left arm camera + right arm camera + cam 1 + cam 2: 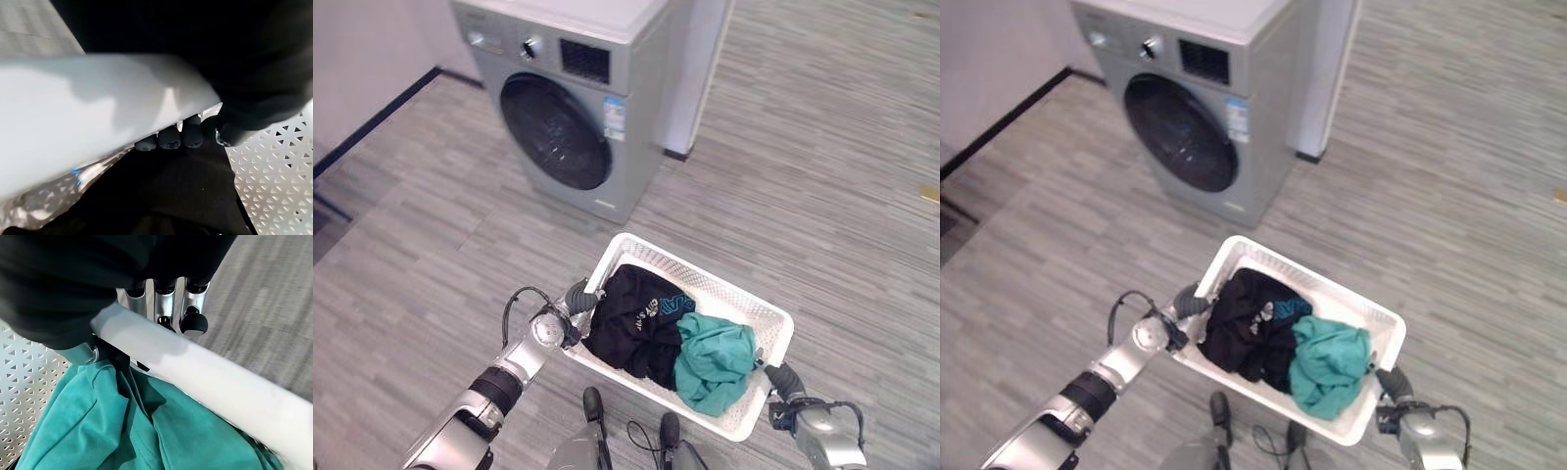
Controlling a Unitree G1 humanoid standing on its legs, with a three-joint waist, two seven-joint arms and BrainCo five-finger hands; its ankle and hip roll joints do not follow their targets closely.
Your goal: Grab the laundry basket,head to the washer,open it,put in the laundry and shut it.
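Left eye view: both hands carry the laundry basket (773, 323), left hand (579, 294) and right hand (783, 380) with fingers curled over opposite rims (keeping it level), clothes (646, 323) inside; washer (568, 88) stands shut at 11 o'clock.

White perforated laundry basket (773, 323), rectangular, held above the grey plank floor (803, 147) and turned at an angle to the washer (570, 98). Inside lie a black garment (631, 323) with pale print, toward the robot's left, and a teal garment (713, 360) toward its right. The washer, a grey front-loader, stands beyond the basket; its round dark door (556, 132) is closed.
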